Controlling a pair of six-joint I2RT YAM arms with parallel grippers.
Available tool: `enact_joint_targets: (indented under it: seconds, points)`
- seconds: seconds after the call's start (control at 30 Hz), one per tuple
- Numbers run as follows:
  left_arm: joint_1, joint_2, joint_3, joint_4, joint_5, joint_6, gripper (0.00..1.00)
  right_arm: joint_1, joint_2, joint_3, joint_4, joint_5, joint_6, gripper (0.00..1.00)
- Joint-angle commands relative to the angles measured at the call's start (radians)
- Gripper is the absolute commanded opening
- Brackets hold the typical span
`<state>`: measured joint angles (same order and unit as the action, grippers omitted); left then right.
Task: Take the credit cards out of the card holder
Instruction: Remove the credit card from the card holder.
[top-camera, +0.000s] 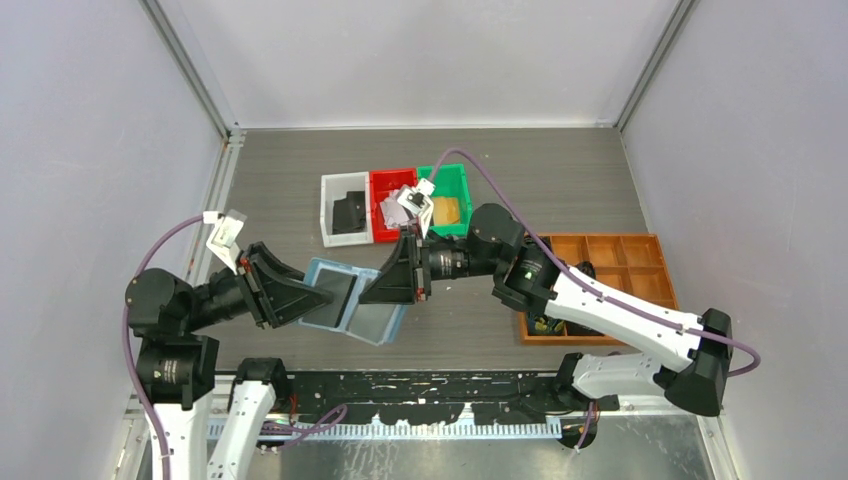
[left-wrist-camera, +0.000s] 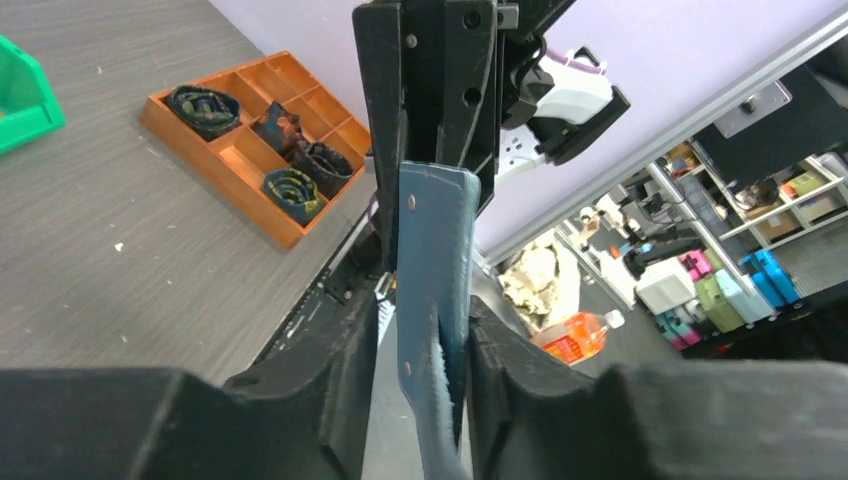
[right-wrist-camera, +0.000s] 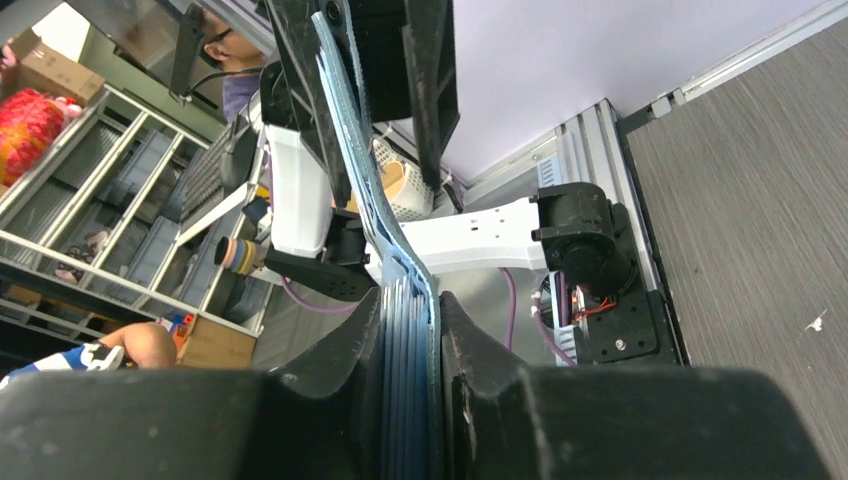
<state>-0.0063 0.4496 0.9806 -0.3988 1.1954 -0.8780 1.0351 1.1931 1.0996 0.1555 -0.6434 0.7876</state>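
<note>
**A:** Starting with the big picture, where is the card holder on the table (top-camera: 560, 180)?

**B:** It looks to be held up off the table, just in front of the red bin (top-camera: 377, 200). The card holder (top-camera: 368, 318) is spread open between the two arms. Its long axis runs straight from one wrist to the other, left to right in the overhead view.

**A:** So neither arm is nearer?

**B:** No, each has an end of it. The holds aren't alike, though. The right gripper (right-wrist-camera: 410, 330) is nearly closed, with both fingers pressed flat against its flap, so I'd call that a real pinch. The left gripper (left-wrist-camera: 425, 330) stands a little apart around the other flap. One finger touches the leather, and there's a sliver of daylight beside the other.

**A:** Which hand goes for the credit cards, then?

**B:** My guess is the right one, while the left one steadies the holder.

**A:** And where do the cards lie from those fingers?

**B:** I can't tell. Both wrist cameras see the holder edge-on. The right wrist view shows only stacked blue slot edges, with no card poking out. The overhead view hides the slot mouths behind the grippers.
</note>
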Motion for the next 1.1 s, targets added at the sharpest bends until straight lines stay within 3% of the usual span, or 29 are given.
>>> enact_joint_targets:
  seconds: [0.0,0.3,0.77,0.83,0.97,1.07]
  points:
    - [-0.003,-0.004,-0.012,0.045,0.021,-0.027,0.39,0.002,-0.074,-0.030,0.124,0.010,-0.011,0.10]
    - [-0.003,-0.006,-0.006,0.052,0.014,-0.035,0.34,0.000,-0.065,-0.008,0.136,-0.038,0.032,0.09]
    - [-0.003,-0.032,-0.080,0.224,0.004,-0.248,0.01,-0.001,-0.014,-0.010,0.274,-0.071,0.094,0.12]
    - [-0.003,-0.034,-0.083,0.236,0.000,-0.260,0.00,0.000,0.000,-0.008,0.284,-0.064,0.096,0.21]
    - [-0.003,-0.035,-0.085,0.223,-0.016,-0.233,0.00,-0.045,-0.022,-0.027,0.303,-0.005,0.106,0.53]
    - [-0.003,-0.031,-0.074,0.122,-0.077,-0.133,0.00,-0.114,-0.065,-0.027,0.288,0.038,0.149,0.62]
